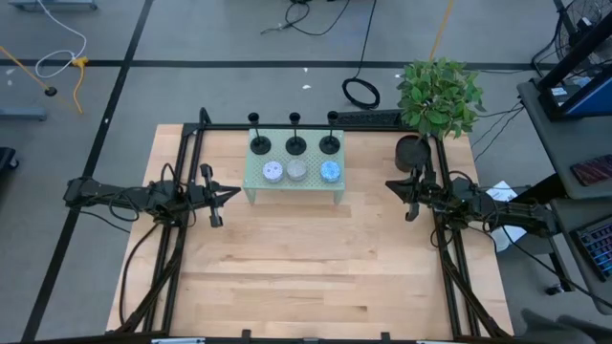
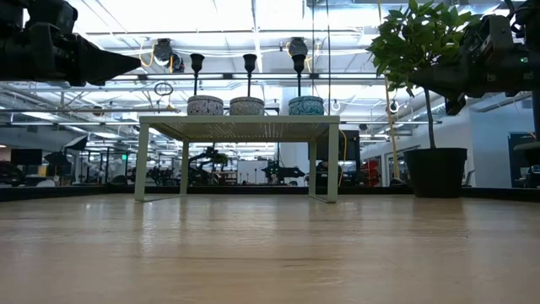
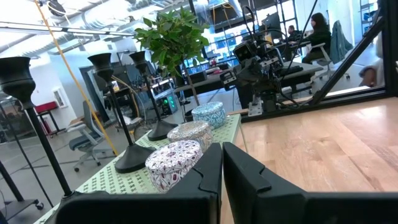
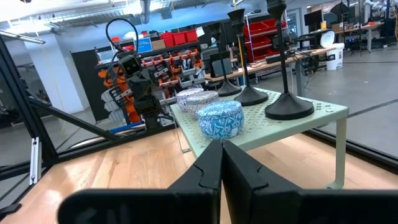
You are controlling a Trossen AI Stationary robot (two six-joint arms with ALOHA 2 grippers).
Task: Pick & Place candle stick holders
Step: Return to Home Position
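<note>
Three candle stick holders (image 1: 296, 143), matte black, each a round disc base w/ a thin upright stem & a small cup on top, stand in a row along the far edge of the green stand (image 1: 311, 188). That stand's a pale-green perforated shelf on slim legs, set back-middle on the wooden worktop (image 1: 316, 272). Just in front of the holders sits a row of three round patterned tins (image 1: 297, 171): white-purple, grey, blue. Your left arm (image 1: 124, 196) reaches in level from the left edge. The left jaws point at the stand's left end, pinched together, nothing in them. Your right arm (image 1: 488, 210) mirrors it from the right. The right jaws are closed & empty, near the black plant pot (image 1: 413, 151), apart from the stand.
</note>
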